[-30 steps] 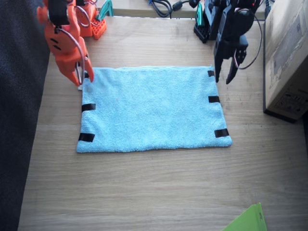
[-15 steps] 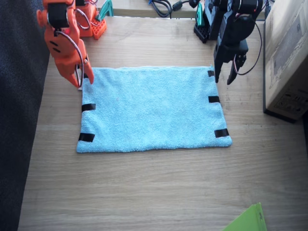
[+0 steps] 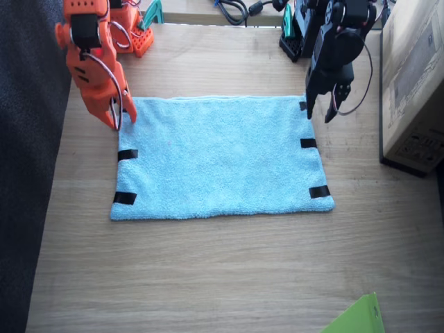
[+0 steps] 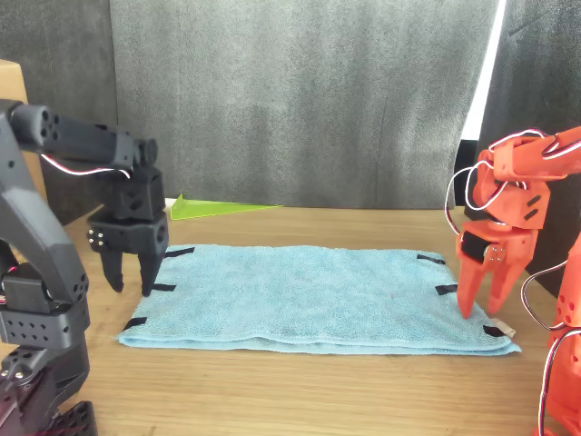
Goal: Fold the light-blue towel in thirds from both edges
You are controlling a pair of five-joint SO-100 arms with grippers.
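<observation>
Over the towel's (image 3: 220, 157) far corners, both open hands, right (image 3: 116, 115) and left (image 3: 320, 109), have barely shifted, so no fold's started yet.

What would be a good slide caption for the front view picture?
Black left gripper and orange right gripper, both open, poised at opposite short edges of the flat light-blue towel.
</observation>
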